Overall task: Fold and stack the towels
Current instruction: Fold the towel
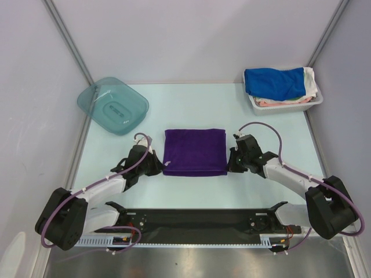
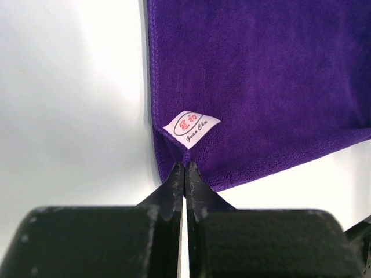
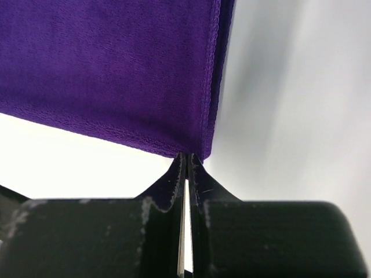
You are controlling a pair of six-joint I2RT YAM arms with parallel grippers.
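At the far left of the pale, smooth table (image 1: 191, 110) lies a see-through teal plastic tub (image 1: 113, 105), a rounded rectangle with a sunken floor in its middle.

Nearer and a little to the right, the left hand (image 1: 160, 167) reaches in from the near side. Seen from its wrist, the two black fingers (image 2: 174, 185) are pressed together, and their tips pinch the near left corner of the purple towel (image 2: 261, 87), where the cloth puckers. A small white tag (image 2: 191, 128) with red lettering sits on the towel just beyond that corner.

The purple towel (image 1: 194, 152) lies flat in the middle of the table as a neat, almost square shape, its surface soft and finely looped, its side edges stitched.

The right hand (image 1: 230, 167) meets the towel's near right corner. Its fingers (image 3: 203, 182) are likewise pressed together, nipping the tip of that corner.

At the far right stands a shallow grey plastic tray (image 1: 255, 103). In it, a crumpled blue towel (image 1: 275, 82) lies on top, with a white cloth (image 1: 311, 81) just to its right and a pinkish cloth (image 1: 272, 103) under it.
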